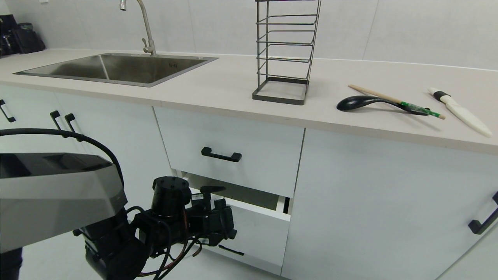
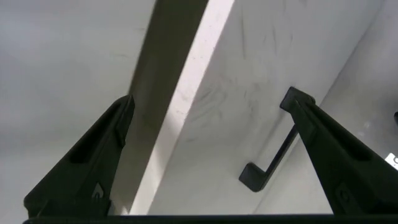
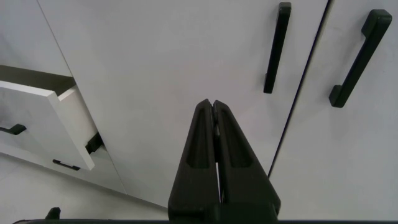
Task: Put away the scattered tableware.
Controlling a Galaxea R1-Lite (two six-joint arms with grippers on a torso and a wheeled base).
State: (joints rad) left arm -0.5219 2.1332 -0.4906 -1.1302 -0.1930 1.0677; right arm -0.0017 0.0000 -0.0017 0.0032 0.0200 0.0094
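Left gripper (image 2: 210, 102) is gaping wide, empty, at the part-open drawer (image 1: 256, 229); right gripper (image 3: 213, 107) is sitting closed, empty; spoon (image 1: 383, 102) is lying near countertop's (image 1: 229, 83) right end.

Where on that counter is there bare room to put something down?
Widest bare stretch: between the sink and the wire rack. A smaller patch lies between the rack and the black spoon. The right end is crowded: spoon, wooden stick and white knife lie close together.

Steel sink (image 1: 78, 67) with faucet (image 1: 147, 29); dark objects (image 1: 19, 37), perhaps bags, beyond.
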